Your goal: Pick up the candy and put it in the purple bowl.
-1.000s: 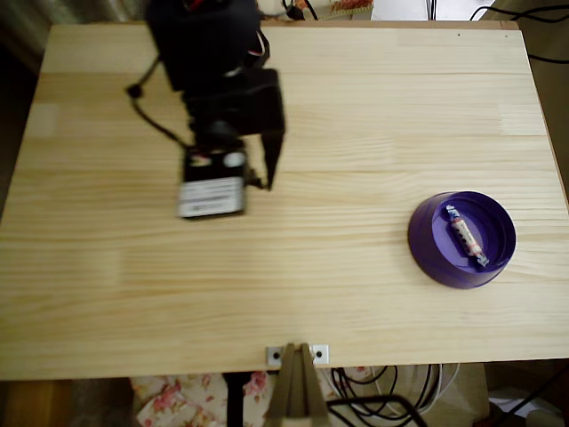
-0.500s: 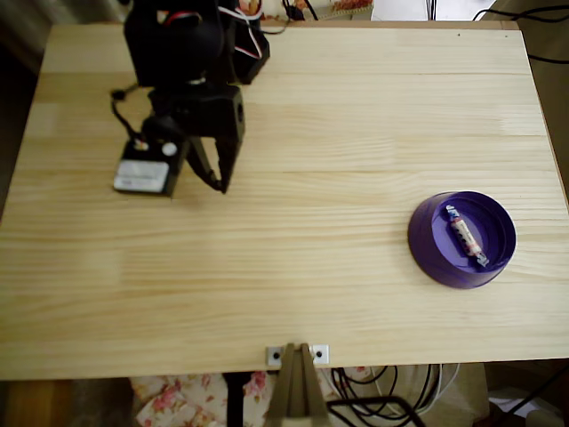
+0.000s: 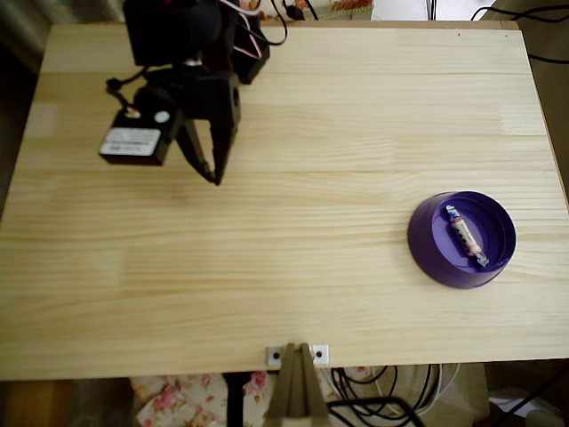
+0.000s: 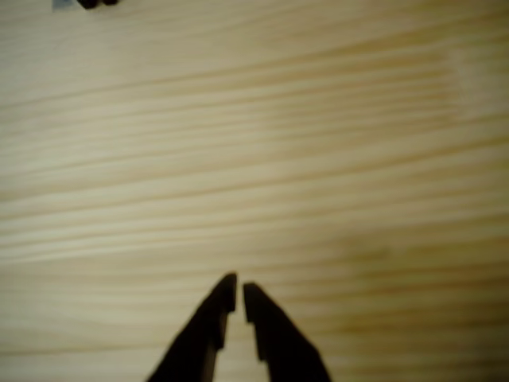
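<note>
Lying in purple bowl (image 3: 425, 238), candy (image 3: 465, 235), gripper (image 3: 214, 176) well apart, empty

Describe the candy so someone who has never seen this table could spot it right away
In the overhead view, look at the right side of the wooden table, where a round purple bowl sits near the front edge. The candy lies inside it: a small pinkish-orange and white stick with twisted ends, the only loose thing in the bowl.

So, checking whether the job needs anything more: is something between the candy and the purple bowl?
Nothing is: the candy already lies inside the purple bowl. The gripper, jaws nearly closed and empty, is far across the bare table.
</note>
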Motion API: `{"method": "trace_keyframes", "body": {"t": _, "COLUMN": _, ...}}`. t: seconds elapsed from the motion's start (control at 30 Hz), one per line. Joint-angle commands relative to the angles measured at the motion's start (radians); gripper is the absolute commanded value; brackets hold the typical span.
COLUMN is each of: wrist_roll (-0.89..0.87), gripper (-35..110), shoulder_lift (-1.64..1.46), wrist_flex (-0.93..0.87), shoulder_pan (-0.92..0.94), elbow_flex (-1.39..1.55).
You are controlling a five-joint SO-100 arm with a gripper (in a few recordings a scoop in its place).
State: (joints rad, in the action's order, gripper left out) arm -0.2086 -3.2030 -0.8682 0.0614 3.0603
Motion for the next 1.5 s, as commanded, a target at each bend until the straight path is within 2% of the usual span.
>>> {"method": "trace_keyframes", "body": {"t": 0.0, "wrist_roll": -0.026, "gripper": 0, "shoulder_lift": -0.089, "wrist_flex": -0.084, "shoulder_pan": 0.034, "elbow_flex": -0.023}}
{"method": "trace_keyframes", "body": {"t": 0.13, "wrist_roll": -0.035, "gripper": 0, "shoulder_lift": -0.097, "wrist_flex": -0.094, "shoulder_pan": 0.037, "elbow_flex": -0.023}}
{"method": "trace_keyframes", "body": {"t": 0.27, "wrist_roll": 0.176, "gripper": 0, "shoulder_lift": -0.097, "wrist_flex": -0.058, "shoulder_pan": -0.028, "elbow_flex": -0.023}}
{"method": "trace_keyframes", "body": {"t": 0.37, "wrist_roll": 0.218, "gripper": 0, "shoulder_lift": -0.097, "wrist_flex": -0.055, "shoulder_pan": 0.005, "elbow_flex": -0.023}}
{"method": "trace_keyframes", "body": {"t": 1.47, "wrist_roll": 0.245, "gripper": 0, "shoulder_lift": -0.097, "wrist_flex": -0.092, "shoulder_pan": 0.012, "elbow_flex": -0.023}}
